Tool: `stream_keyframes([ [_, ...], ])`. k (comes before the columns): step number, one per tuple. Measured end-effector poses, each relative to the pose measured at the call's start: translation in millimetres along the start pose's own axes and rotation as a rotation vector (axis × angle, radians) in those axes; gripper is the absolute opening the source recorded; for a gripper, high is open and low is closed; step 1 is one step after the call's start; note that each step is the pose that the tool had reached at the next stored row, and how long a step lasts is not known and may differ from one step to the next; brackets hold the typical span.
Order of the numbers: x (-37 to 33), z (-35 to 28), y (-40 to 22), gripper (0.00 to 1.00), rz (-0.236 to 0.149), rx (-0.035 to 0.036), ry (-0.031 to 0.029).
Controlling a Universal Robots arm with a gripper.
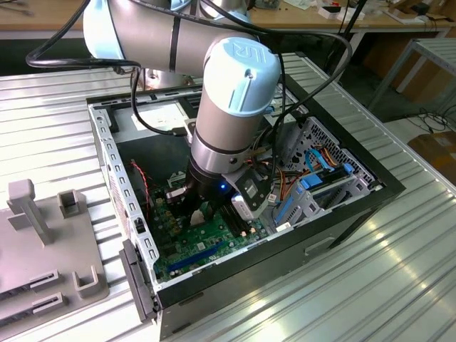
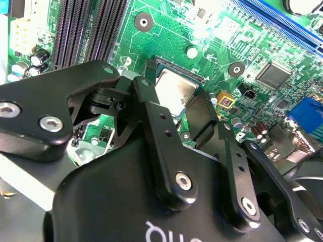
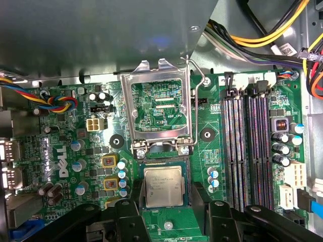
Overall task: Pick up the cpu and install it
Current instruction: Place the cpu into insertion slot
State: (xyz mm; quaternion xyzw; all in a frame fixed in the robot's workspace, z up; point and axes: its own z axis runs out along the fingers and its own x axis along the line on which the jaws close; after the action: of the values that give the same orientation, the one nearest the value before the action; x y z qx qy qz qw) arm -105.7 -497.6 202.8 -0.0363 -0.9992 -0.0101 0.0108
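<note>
The cpu point(image 3: 162, 185), a small square chip with a silvery top, lies flat in its socket on the green motherboard point(image 3: 207, 166); the second wrist view shows the cpu point(image 2: 174, 91) too. My gripper point(image 3: 164, 195) is lowered over it and open, one black finger point(image 3: 137, 194) on each side with a narrow gap to the chip. The second wrist view has the gripper point(image 2: 174, 96) straddling the chip the same way. In the exterior view the gripper point(image 1: 210, 210) reaches down into the open computer case point(image 1: 342, 214).
The socket's metal frame point(image 3: 160, 108) is flipped open just beyond the chip. Long black memory slots point(image 3: 247, 146) run beside the socket. Coloured cables point(image 3: 262, 35) and a drive cage point(image 1: 320, 185) crowd one side of the case. A grey fixture point(image 1: 43, 242) sits at the exterior view's left.
</note>
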Motion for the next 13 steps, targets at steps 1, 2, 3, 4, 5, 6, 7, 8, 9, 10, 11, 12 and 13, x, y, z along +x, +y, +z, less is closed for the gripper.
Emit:
stream_keyframes([
  [1,0.0,0.0,0.0,0.52,0.000,0.0000,0.0000],
  [2,0.0,0.0,0.0,0.52,0.000,-0.0001,0.0001],
  [3,0.0,0.0,0.0,0.52,0.000,0.0000,0.0001],
  [4,0.0,0.0,0.0,0.52,0.000,0.0000,0.0000],
  [5,0.0,0.0,0.0,0.52,0.000,0.0000,0.0000],
  [6,0.0,0.1,0.0,0.52,0.000,0.0014,-0.0001],
  [7,-0.3,-0.2,0.2,0.52,-0.024,0.0020,0.0003],
  [8,-0.3,-1.1,0.2,0.52,-0.030,0.0021,0.0003],
  [9,-0.3,-3.0,0.3,0.52,-0.032,0.0023,0.0004],
  [10,-0.3,-2.9,0.3,0.52,-0.033,0.0021,0.0004],
  [11,-0.3,-3.0,0.3,0.52,-0.032,0.0022,0.0004],
  [12,-0.3,-3.1,0.3,0.52,-0.032,0.0023,0.0005],
  [13,-0.3,-3.1,0.3,0.52,-0.032,0.0022,0.0004],
])
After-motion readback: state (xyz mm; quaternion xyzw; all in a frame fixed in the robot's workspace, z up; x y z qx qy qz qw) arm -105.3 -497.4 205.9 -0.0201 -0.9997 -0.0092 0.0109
